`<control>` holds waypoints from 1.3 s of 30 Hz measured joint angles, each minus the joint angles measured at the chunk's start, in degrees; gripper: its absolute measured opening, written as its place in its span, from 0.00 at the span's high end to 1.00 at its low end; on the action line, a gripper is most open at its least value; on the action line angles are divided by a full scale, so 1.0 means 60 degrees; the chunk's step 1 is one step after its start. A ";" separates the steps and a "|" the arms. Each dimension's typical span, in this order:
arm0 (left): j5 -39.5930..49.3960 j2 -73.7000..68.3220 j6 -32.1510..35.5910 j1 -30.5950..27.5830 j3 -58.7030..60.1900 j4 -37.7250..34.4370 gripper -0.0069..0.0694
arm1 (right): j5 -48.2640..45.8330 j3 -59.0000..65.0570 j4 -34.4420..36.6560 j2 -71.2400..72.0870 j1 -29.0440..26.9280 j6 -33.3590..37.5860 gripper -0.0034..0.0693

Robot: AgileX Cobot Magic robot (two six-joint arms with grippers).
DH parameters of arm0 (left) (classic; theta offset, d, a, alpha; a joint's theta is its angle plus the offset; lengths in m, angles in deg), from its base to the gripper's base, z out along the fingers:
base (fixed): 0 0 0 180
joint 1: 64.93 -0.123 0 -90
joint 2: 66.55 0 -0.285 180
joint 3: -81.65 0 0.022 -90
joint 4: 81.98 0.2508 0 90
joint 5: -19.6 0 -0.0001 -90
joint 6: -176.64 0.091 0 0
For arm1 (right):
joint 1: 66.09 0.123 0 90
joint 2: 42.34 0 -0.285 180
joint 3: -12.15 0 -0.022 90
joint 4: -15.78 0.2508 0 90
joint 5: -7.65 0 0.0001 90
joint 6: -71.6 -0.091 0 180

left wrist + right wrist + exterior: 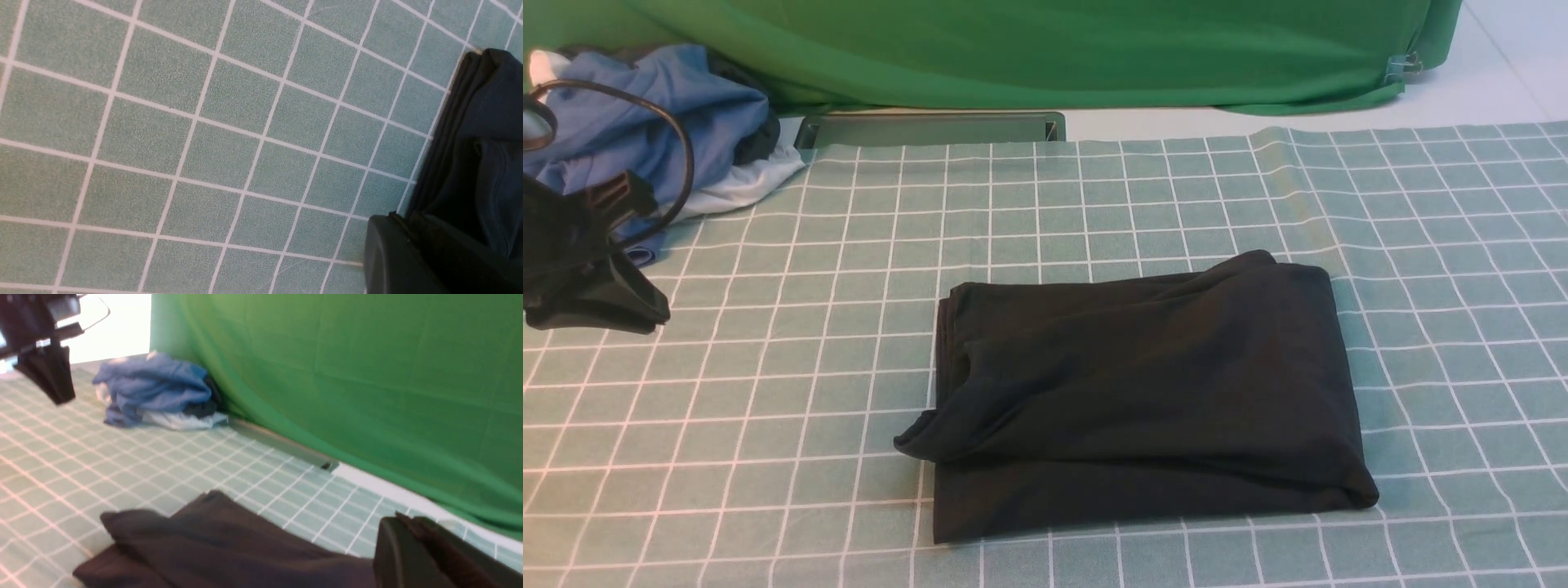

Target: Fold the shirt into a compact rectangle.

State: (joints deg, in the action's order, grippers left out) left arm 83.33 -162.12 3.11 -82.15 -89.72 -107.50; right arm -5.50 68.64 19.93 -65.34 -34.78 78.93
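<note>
The black shirt (1143, 392) lies folded into a thick rectangle in the middle of the checked tablecloth, with a loose corner poking out at its front left. Neither its logo nor its neck label shows. My left gripper (654, 314) hovers far to the shirt's left, shut with nothing in it. In the left wrist view its closed tips (402, 222) sit beside the shirt's layered edge (482, 143). My right gripper (402, 520) is out of the front view. In the right wrist view it is shut and empty, just past the shirt (212, 547).
A pile of blue and white garments (662, 122) sits at the back left, behind the left arm. A bright green cloth (1045, 49) hangs along the back, with a metal bar (931, 129) at its foot. The green checked tablecloth (768, 367) covers the table.
</note>
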 joint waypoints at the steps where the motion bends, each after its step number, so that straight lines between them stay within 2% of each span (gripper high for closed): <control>1: 0.0000 0.0000 0.0000 0.0000 0.0000 0.0000 0.86 | 0.0052 0.0000 0.0000 0.0000 0.0001 0.0000 0.92; 24: -0.0105 0.0000 0.0000 0.0000 0.0018 0.0001 0.86 | -0.0027 0.0000 0.0026 0.0324 -0.0033 0.0000 0.87; 32: -0.0105 0.0000 -0.0007 0.0000 0.0018 -0.0027 0.86 | 0.0470 0.1766 0.0026 0.1746 -0.2946 0.0000 0.83; 33: -0.0105 0.0000 -0.0007 0.0000 0.0018 -0.0027 0.86 | 0.0470 0.1766 0.0026 0.1746 -0.3026 0.0000 0.83; 35: -0.0105 0.0000 -0.0007 0.0000 0.0018 -0.0018 0.86 | 0.0490 0.2711 0.0006 0.2277 -0.3912 0.0000 0.83; 39: -0.0105 0.0000 -0.0019 0.0000 0.0018 -0.0006 0.86 | 0.0378 0.3472 -0.0066 0.2499 -0.4595 0.0000 0.82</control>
State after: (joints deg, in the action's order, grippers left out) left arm 82.70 -162.12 3.00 -82.15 -89.61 -107.54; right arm -3.23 89.47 19.54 -50.35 -62.35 78.93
